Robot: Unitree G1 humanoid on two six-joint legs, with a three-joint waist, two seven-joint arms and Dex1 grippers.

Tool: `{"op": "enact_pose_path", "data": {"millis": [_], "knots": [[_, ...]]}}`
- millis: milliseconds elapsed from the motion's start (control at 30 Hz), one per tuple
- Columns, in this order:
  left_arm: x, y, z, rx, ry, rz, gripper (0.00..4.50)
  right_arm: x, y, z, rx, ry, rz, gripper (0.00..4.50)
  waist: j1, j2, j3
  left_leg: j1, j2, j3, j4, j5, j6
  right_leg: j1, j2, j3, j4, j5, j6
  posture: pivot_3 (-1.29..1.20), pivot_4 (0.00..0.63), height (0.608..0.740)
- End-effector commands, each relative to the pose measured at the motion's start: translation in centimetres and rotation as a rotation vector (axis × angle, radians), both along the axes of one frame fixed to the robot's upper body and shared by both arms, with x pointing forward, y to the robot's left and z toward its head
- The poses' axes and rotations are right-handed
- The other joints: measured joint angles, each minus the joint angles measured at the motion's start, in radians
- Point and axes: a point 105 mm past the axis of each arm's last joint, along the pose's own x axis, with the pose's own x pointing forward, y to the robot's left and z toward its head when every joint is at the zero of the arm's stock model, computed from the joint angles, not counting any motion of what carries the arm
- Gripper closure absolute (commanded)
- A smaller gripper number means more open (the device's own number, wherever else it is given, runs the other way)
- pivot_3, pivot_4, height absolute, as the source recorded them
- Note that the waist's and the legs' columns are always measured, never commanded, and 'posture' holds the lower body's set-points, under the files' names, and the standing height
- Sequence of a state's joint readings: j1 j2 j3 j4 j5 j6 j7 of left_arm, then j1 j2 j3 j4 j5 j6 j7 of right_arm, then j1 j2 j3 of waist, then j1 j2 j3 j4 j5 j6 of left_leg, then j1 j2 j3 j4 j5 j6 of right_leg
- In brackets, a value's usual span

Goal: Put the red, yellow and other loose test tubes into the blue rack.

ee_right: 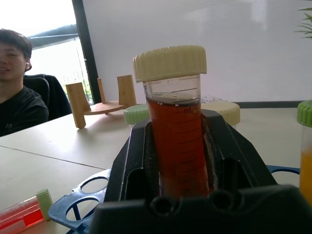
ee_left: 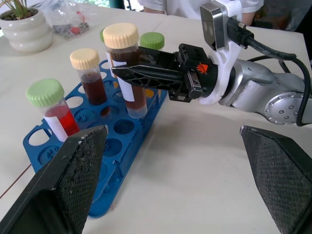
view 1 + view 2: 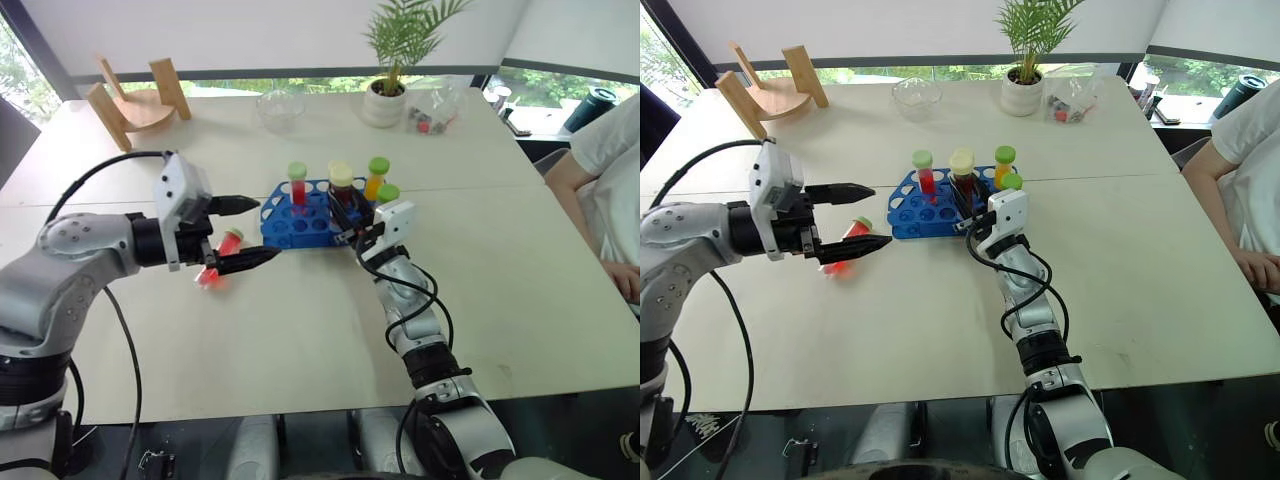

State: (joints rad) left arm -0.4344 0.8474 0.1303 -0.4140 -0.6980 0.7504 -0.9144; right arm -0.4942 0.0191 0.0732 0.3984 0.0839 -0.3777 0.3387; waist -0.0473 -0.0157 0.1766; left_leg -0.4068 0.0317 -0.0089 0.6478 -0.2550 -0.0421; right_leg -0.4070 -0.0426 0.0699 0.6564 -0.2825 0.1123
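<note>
Brown tube gripped over the rack
Right claw point(image 2: 127, 73) clamps the brown tube point(image 1: 178, 136) above the rack point(image 3: 300, 222); left claw point(image 3: 854, 215) gapes empty.

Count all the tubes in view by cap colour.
Green-capped tubes: 4
Cream-capped tubes: 2
Total: 6

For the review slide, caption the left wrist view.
Right gripper shut on cream-capped tube over blue rack.
</note>
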Motion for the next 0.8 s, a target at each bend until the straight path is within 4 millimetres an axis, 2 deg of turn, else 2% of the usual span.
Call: {"op": "enact_pose_path", "data": {"millis": [33,300,467,800], "knots": [[-0.2,-0.3,0.9,0.001,-0.05,-0.019,0.0,0.6,-0.1,-0.2,-0.004,0.022,-0.01,3.66,0.0,0.0,0.0,0.0,0.0,0.0,0.0,0.0,0.0,0.0,0.0,0.0,0.0,0.0,0.0,0.0,0.15,0.74],[-0.3,-0.4,0.9,-0.001,-0.052,-0.02,0.0,1.4,-0.6,0.0,-0.002,0.022,-0.031,3.66,0.0,0.0,0.0,0.0,0.0,0.0,0.0,0.0,0.0,0.0,0.0,0.0,0.0,0.0,0.0,0.0,0.15,0.74],[-0.4,-0.4,1.0,-0.002,-0.054,-0.018,0.0,0.8,-0.4,-0.2,0.001,0.018,-0.02,3.66,0.0,0.0,0.0,0.0,0.0,0.0,0.0,0.0,0.0,0.0,0.0,0.0,0.0,0.0,0.0,0.0,0.15,0.74],[-0.3,-0.7,1.0,-0.004,-0.052,-0.026,0.0,0.6,-1.3,-0.5,0.005,0.029,-0.045,3.66,0.0,0.0,0.0,0.0,0.0,0.0,0.0,0.0,0.0,0.0,0.0,0.0,0.0,0.0,0.0,0.0,0.15,0.74]]}}
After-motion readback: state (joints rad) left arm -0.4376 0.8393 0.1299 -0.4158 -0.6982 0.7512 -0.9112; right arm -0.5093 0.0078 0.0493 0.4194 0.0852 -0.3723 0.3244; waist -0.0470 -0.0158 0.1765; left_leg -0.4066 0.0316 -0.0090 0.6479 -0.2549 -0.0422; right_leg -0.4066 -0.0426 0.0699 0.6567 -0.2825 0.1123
